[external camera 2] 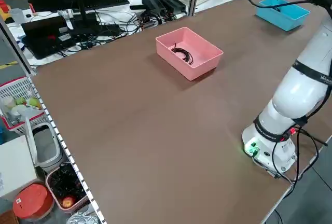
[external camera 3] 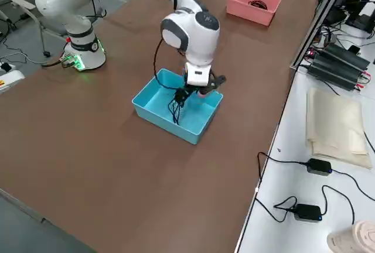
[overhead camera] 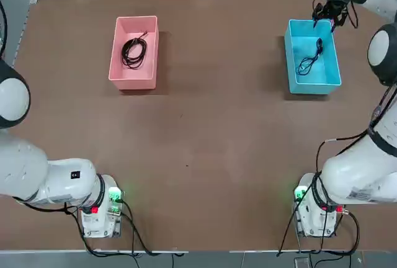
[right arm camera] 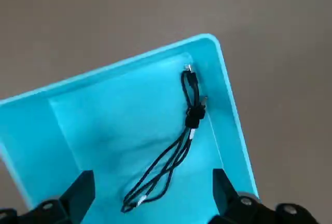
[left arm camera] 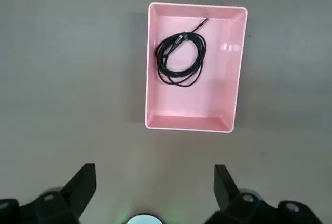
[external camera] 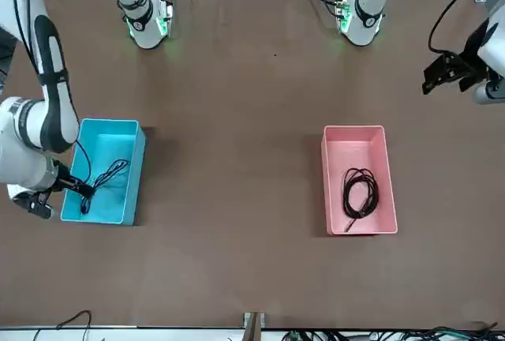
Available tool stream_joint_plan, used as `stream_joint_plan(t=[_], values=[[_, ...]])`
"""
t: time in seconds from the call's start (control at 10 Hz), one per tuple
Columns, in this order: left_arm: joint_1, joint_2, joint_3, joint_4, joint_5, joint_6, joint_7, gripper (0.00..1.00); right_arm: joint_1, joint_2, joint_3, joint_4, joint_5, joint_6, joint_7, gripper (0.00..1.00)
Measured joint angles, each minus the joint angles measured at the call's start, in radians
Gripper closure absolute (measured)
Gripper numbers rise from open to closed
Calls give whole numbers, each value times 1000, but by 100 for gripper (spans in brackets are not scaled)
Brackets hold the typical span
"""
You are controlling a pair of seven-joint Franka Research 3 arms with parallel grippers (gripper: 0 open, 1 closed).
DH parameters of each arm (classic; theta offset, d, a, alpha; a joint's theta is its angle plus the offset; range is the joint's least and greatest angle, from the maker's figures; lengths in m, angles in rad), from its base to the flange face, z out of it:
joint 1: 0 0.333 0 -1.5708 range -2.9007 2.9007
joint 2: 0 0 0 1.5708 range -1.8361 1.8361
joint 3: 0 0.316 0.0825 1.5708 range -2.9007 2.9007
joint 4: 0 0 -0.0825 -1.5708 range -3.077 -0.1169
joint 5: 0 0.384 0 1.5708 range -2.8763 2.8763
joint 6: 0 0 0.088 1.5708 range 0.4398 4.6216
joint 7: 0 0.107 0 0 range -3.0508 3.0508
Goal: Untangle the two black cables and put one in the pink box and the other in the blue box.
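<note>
Pink box: it (left arm camera: 187, 123) stood upright, with one cable (left arm camera: 160, 60) coiled loosely inside. The free end pointed to a wall, but did not cross the rim.
Blue box: it (right arm camera: 124, 59) held the other cable (right arm camera: 195, 115), bundled at the middle, with its plugs near a corner.
Left gripper: it (left arm camera: 155, 166) was above the table on the pink box's side, fingers well apart, grasping nothing.
Right gripper: it (right arm camera: 154, 172) was over the blue box, its fingers spread and the cable free of them.
Cables: they were separate, one per box, so the task looked done.
Risk: a finger going sideways too low could catch the blue box's wall and drag it, or hook a loop and pull the cable out.
Hedge: the height of the right fingers over the rim was perhaps safe, but the arm hid much of it.
Edges: both boxes were near the table's (overhead camera: 198, 144) far edge, so a push that way was the worse one.
Room: wide bare table lay between the boxes and toward the arm bases; straight up, then back, seemed best.
</note>
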Motion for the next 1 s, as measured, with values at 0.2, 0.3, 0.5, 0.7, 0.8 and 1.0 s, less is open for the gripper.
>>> stream_joint_plan(t=[0.2,0.3,0.5,0.7,0.8,1.0], values=[[-26,6,26,-2,11,6,0,0,39,-95,2,62,0,-160,-7,0],[-25,13,31,-2,11,7,0,0,52,-141,3,103,-1,-253,-22,0],[-22,28,35,-2,11,11,0,0,72,-226,4,177,0,-387,-39,0],[-22,30,36,-1,11,12,-1,0,88,-304,6,194,1,-439,-39,0],[-22,30,36,-1,11,12,-1,0,95,-332,7,194,1,-459,-39,0],[-22,30,36,1,11,12,-2,0,97,-359,9,194,1,-496,-42,0]])
